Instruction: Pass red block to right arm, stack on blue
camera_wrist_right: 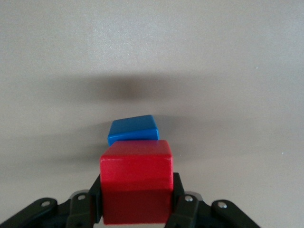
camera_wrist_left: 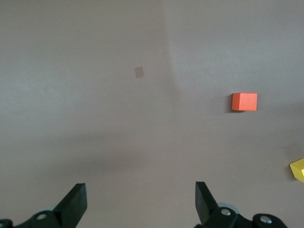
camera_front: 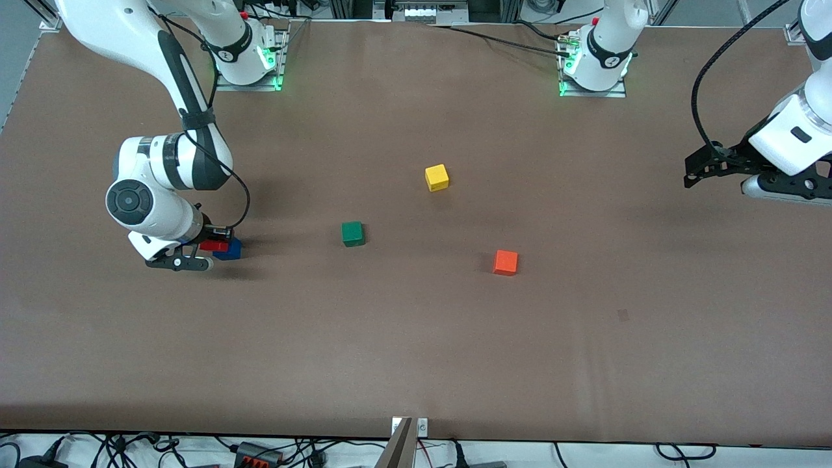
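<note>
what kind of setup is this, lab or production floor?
Likely a robotics lab bench: two arms bolted to a brown table, coloured cubes scattered on it, cables along the edge. Right tool holds the red block over the blue one; left tool waits, open.

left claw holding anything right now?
No: the left claw is open with only bare brown table between its fingers, in the left wrist view.

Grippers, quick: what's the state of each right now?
Left gripper: open, empty, waiting at its end of the table.
Right gripper: closed on the red block, over the blue block.
</note>
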